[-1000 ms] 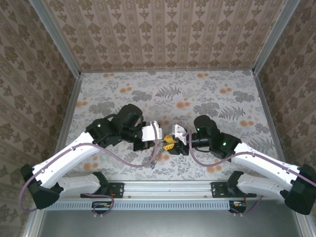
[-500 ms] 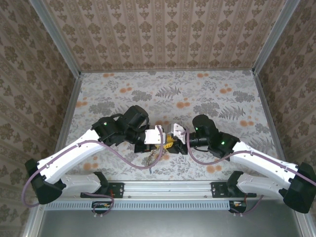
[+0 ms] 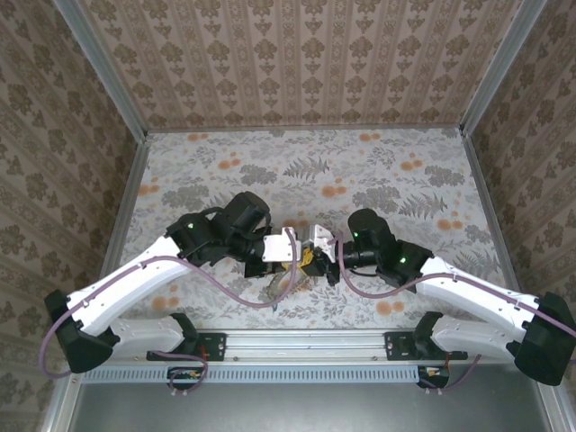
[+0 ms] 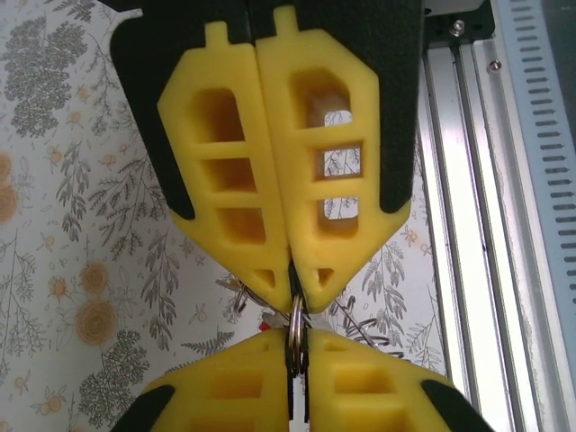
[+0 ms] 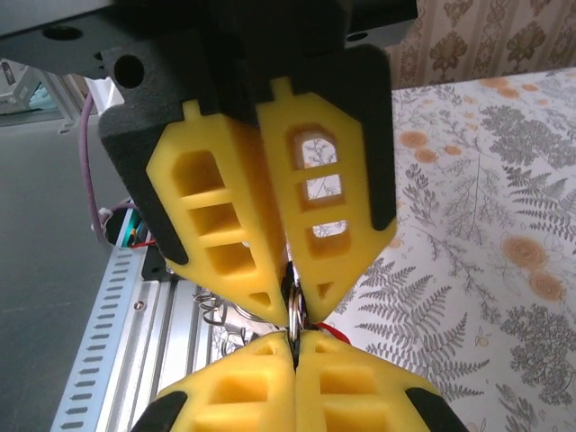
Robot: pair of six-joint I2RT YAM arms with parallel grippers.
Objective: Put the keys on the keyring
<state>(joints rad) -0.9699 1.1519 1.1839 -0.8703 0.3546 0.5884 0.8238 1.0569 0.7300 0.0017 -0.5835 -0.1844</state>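
1. From above, the two arms meet nose to nose over the near middle of the floral-patterned desk point(image 3: 360, 171). The left gripper point(image 3: 297, 260) and the right gripper point(image 3: 314, 262) are tip to tip, and the grip itself is too small to read there.
2. The left wrist view brings the pinch close. The silvery metal keyring point(image 4: 295, 326) stands edge-on between the two pairs of yellow fingertips. The left gripper is clenched on its upper end and the right gripper is clamped on its lower end.
3. The right wrist view gives this pinch from the opposite side, with the keyring point(image 5: 293, 317) caught by its rim in both closed pairs.
4. The keyring's long axis runs from one gripper to the other, left to right across the desk, and it is held above the surface.
5. Thin wire loops point(image 4: 358, 329) spread behind the fingertips. A small red piece point(image 4: 267, 322) sits just beside the keyring, and what it is cannot be told.
6. The overhead view adds a grey tangle point(image 3: 281, 286) just in front of the grippers, toward the aluminium rail point(image 3: 306, 340).
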